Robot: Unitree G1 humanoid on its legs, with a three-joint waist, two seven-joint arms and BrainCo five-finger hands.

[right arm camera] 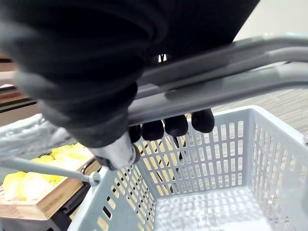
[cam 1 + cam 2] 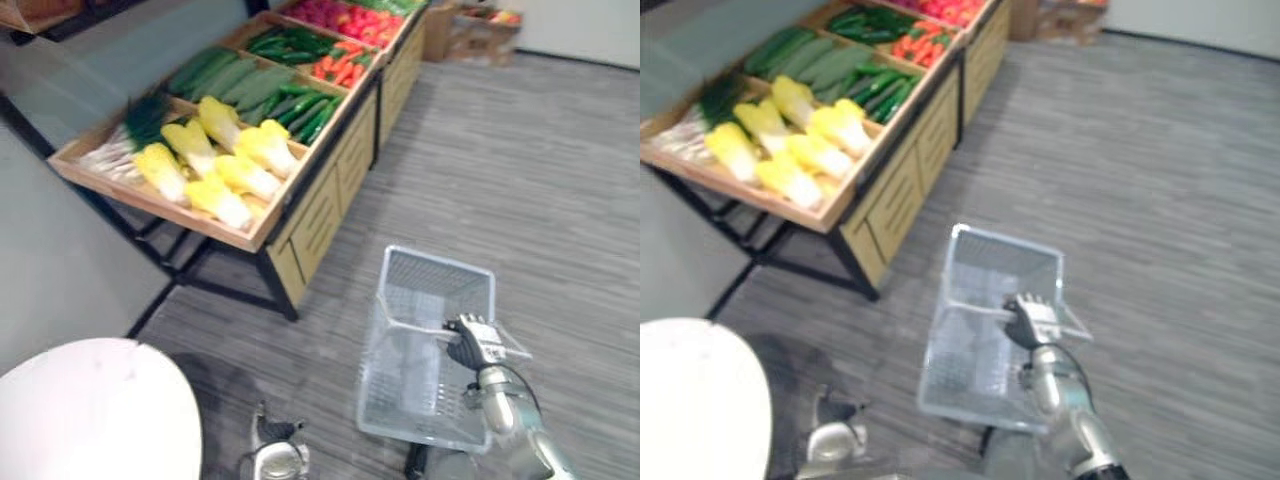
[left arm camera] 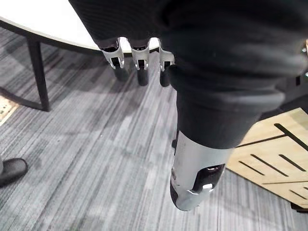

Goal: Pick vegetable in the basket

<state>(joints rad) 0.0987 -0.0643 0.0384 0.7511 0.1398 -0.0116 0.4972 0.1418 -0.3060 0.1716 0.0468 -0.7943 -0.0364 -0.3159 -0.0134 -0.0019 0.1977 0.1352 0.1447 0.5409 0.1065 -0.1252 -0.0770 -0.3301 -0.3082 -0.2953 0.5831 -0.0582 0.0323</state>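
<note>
R hand (image 2: 470, 340) is gripping the handle (image 1: 216, 91) of the grey basket (image 2: 432, 262), fingers curled round it. The basket is hanging empty from it near the wooden stand (image 2: 310, 205), and the veg, e.g. yellow cabbages (image 2: 235, 170), are lying in the stand's trays, well apart from both hands. L hand (image 3: 139, 65) is hanging w/ fingers straight & loose, holding nothing. Best approach, imo, is keeping the basket level & close by the tray edge while L is reaching for the nearest cabbage & wrapping round its thick middle.
</note>
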